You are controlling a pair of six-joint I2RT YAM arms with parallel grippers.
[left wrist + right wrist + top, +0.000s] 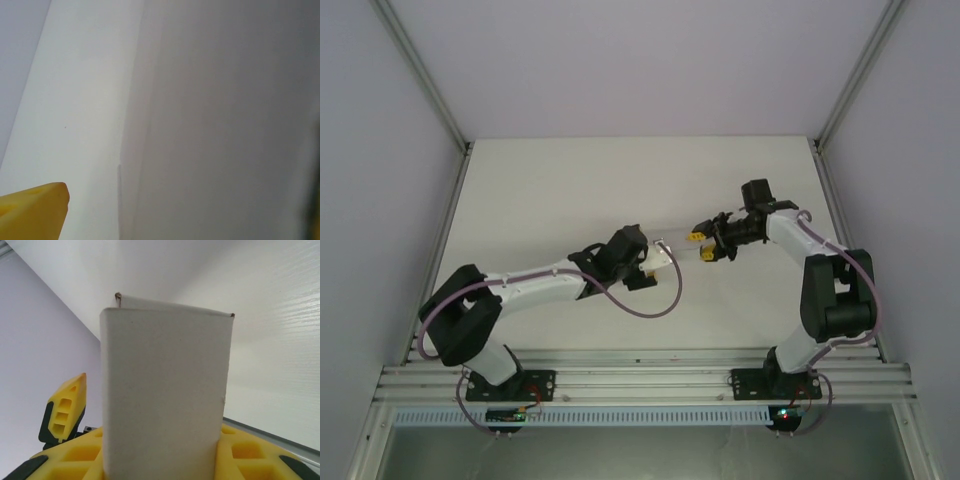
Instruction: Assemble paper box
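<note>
Jaws on the left gripper [658, 260]: they are spread wide, not pinching. The left wrist view is giving one yellow finger [32, 212] at the bottom corner and blank white card right up against the lens. That gripper is hanging over the middle of the table [570, 190], pointing at the right one.

Box [165, 390] is sitting between the two grippers, over the table's middle, with its right end in the right gripper [703, 246]. Right jaws are pinching the box, with yellow fingers [250, 455] flanking it on both sides.

Likely risks:
- Thin card is looking easy to crush or bow if the pinch tightens.
- Any push from the left side could be twisting the box in the pinch or popping it loose onto the table.
- Fingertips are sitting near each other, so a small misjudged approach could be knocking them together.
- White card over white table is making the edges hard to track from above.

Box is looking like white card folded into a rectangular sleeve. The front panel is flat, the side creases are crisp, and a back panel is peeking above the top edge. Small dark nicks are showing at two top corners. Can't tell whether the end flaps are tucked.
</note>
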